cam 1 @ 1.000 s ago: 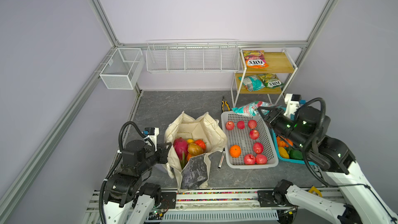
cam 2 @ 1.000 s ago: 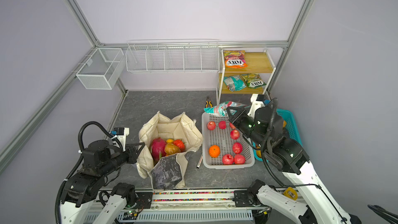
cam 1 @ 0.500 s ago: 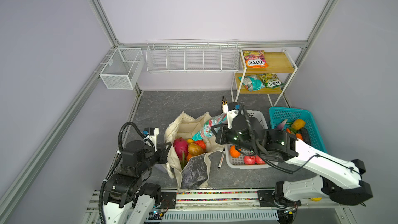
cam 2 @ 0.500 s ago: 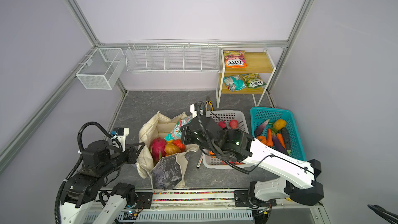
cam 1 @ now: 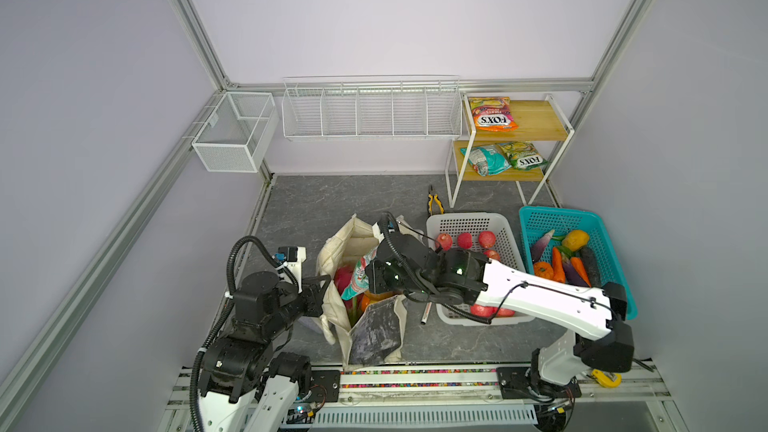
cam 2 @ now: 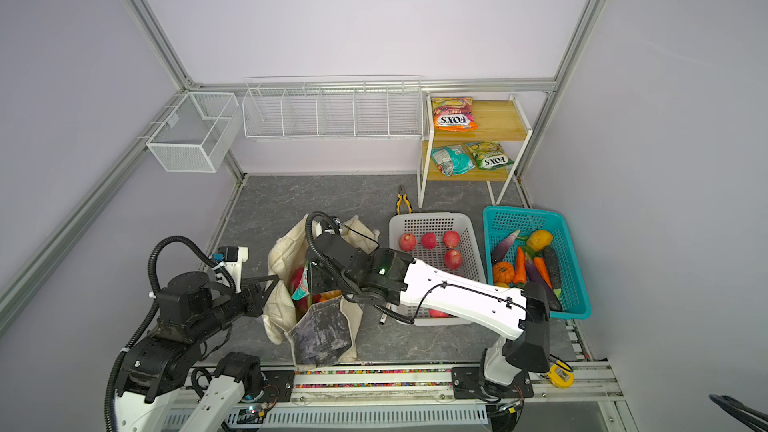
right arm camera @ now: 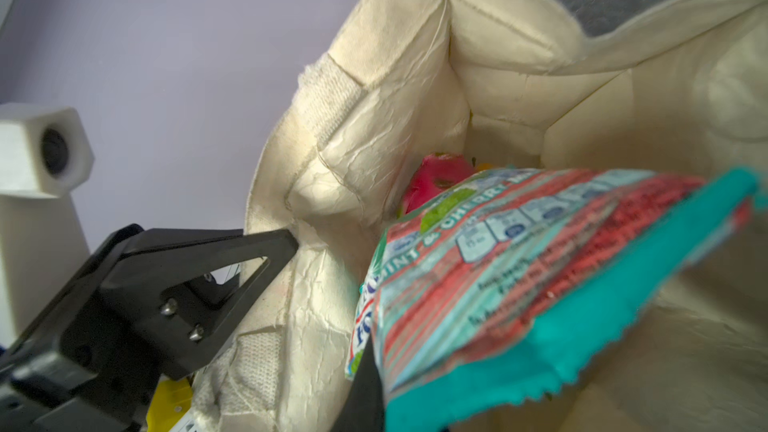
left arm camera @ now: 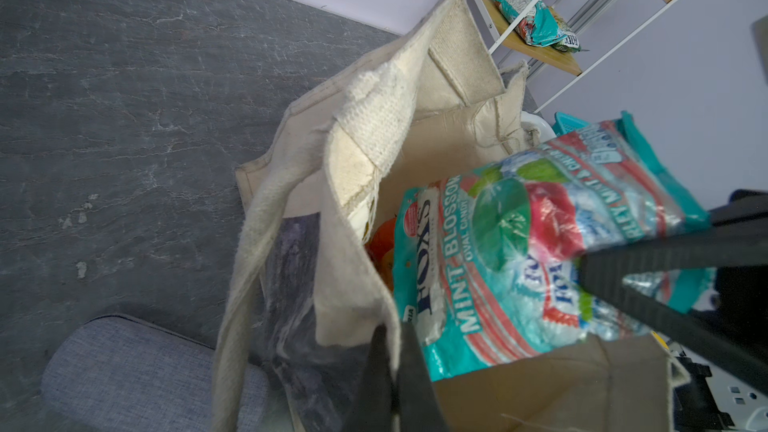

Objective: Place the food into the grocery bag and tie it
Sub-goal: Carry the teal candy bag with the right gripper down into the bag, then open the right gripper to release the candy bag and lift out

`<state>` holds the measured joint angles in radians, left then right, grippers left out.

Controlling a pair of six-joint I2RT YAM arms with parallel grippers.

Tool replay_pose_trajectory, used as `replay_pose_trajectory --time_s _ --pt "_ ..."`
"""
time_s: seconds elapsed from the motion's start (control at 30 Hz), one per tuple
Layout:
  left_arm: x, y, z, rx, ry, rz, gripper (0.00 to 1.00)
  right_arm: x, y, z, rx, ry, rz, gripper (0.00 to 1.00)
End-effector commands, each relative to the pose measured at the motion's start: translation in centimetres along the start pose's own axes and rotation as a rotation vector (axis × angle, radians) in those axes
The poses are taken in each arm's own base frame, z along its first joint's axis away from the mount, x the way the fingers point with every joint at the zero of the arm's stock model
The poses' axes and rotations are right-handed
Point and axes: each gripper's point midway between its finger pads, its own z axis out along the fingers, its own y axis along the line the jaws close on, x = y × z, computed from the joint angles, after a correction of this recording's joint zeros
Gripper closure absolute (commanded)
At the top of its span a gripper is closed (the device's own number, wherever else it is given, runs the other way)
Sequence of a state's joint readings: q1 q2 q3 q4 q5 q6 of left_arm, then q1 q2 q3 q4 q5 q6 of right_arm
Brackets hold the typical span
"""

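A second ago the right arm is far over on the right, by the baskets, with the teal snack packet [cam 1: 356, 280] held up there. Half a second ago it is at the bag, and now the right gripper [cam 1: 372, 280] has come lower, so the packet tips down into the open top of the grocery bag [cam 1: 353, 238]. The right gripper is closed tight on one end of the packet. The left gripper [cam 1: 326, 284] has not moved. It is closed on the left rim of the bag and holds the top open. The bag stands on the grey table [cam 1: 332, 201], near the front and a little left of the middle, with its grey panel [cam 1: 376, 330] on the near side. Inside it, under the packet, lie a pink dragon fruit [right arm camera: 436, 176] and an orange fruit [left arm camera: 382, 238]. Just to the right of the bag is the white basket [cam 1: 469, 222] with red fruits [cam 1: 464, 239] in it; the right arm crosses over its near part. Right of that is the teal basket [cam 1: 557, 218], full of vegetables [cam 1: 575, 238] in yellow, orange and purple. At the far right stands a wooden shelf [cam 1: 536, 118]. An orange FOX'S packet [cam 1: 494, 114] lies on its top board. A second teal packet [cam 1: 484, 160] and a green packet [cam 1: 521, 155] lie side by side on the lower board. Yellow pliers [cam 1: 434, 199] lie on the table just beyond the white basket.
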<state>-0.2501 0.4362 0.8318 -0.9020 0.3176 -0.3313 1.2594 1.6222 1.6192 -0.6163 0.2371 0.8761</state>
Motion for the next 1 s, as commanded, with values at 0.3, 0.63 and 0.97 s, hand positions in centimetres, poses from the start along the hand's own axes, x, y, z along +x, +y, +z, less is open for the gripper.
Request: replay_pose_trajectory --time_s 0.3,0.63,0.97 --pt "-0.3 -0.5 -0.5 0.018 -0.023 0.012 1.00 1.3 0.8 3.4 -0.002 0.089 -0.077 0.91" --pt "-0.3 -0.4 -0.5 0.015 -0.024 0.012 1.00 2.9 -0.4 6.9 0.043 0.188 -0.118 0.91" --pt "-0.3 -0.4 -0.5 0.014 -0.022 0.011 1.00 3.6 -3.3 7.8 0.105 0.217 -0.116 0.86"
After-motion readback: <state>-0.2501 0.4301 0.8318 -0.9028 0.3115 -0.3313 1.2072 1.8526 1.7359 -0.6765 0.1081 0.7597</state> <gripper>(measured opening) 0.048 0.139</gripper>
